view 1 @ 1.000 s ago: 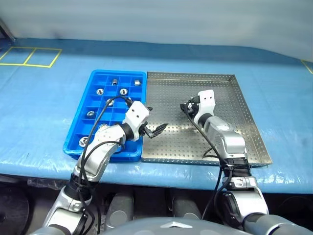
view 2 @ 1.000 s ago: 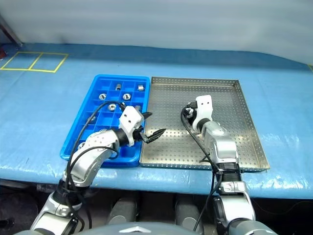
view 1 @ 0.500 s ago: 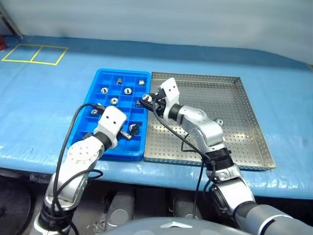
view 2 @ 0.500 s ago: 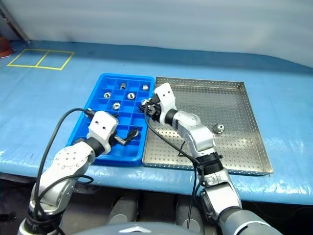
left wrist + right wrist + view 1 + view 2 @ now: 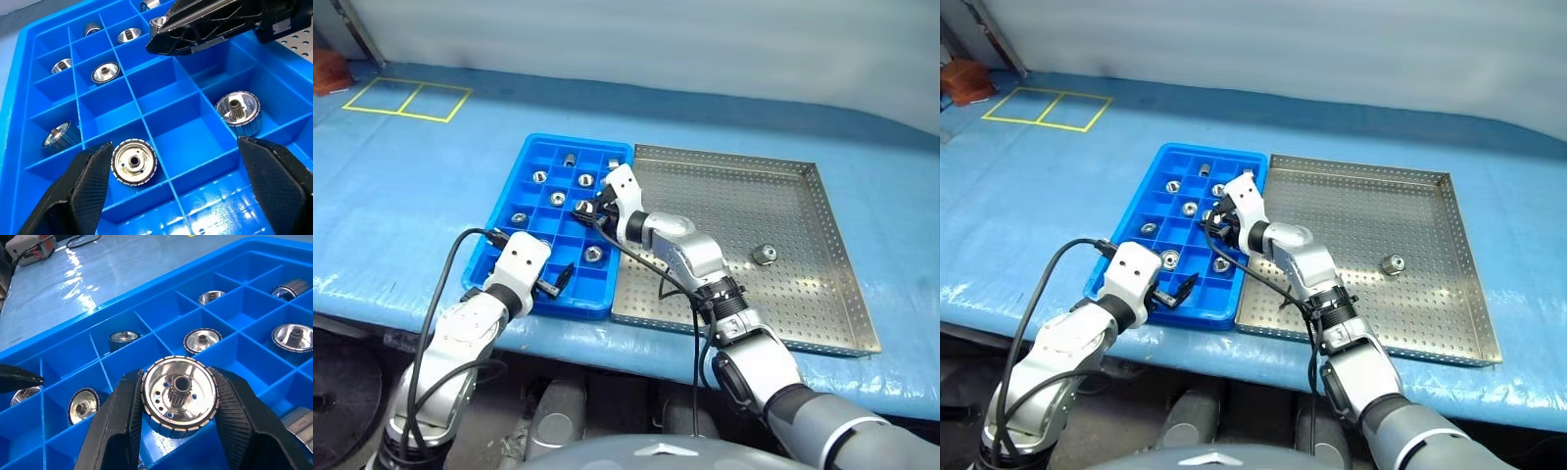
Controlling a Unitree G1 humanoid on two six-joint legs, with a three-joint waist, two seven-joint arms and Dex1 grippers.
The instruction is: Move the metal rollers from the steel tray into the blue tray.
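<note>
The blue tray [image 5: 499, 227] lies left of the steel tray [image 5: 783, 294], touching it. Several metal rollers sit in the blue tray's compartments, among them one at the far left [image 5: 539, 177] and one near the front [image 5: 592, 254]. A single roller [image 5: 765, 254] rests on the steel tray's right half. My right gripper [image 5: 584, 208] hovers over the blue tray's middle, shut on a roller [image 5: 179, 394]. Over the tray's near end my left gripper [image 5: 560, 279] stands open, its fingers [image 5: 93, 171] spread wide with nothing between them.
Both trays rest on a table covered in blue sheeting [image 5: 431, 196]. Yellow tape squares [image 5: 406, 98] mark the far left, with an orange-brown object [image 5: 328, 67] beyond them. The table's front edge runs just below the trays.
My right gripper has swung left from the steel tray to above the blue tray with the roller in it. The left gripper has drawn back to the tray's near end. The camera turned too.
</note>
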